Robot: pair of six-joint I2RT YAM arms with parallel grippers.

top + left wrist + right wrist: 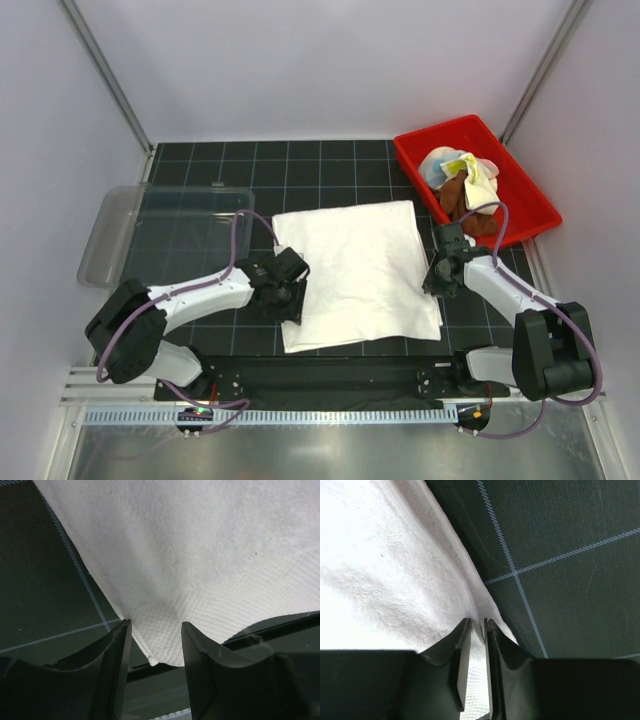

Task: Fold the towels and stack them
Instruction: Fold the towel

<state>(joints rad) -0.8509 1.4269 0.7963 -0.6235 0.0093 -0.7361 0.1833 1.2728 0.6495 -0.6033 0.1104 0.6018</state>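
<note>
Right gripper [477, 624] pinches the cream-white towel [355, 265] at 3 o'clock. Left gripper [156, 626] gapes astride its 8 o'clock edge, contact unclear.

towel [355, 270] cream-white | bin [515, 165] red | mat [300, 170] black, pale grid | cloth [455, 197] brown

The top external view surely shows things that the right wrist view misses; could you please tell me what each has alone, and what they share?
Only the top external view shows the red bin holding crumpled small towels, the clear tray at the left, and the left gripper at the white towel's left edge. Only the right wrist view shows the right gripper's jaws pinched narrow on that towel's right edge. Both show the white towel and the black gridded mat.
</note>
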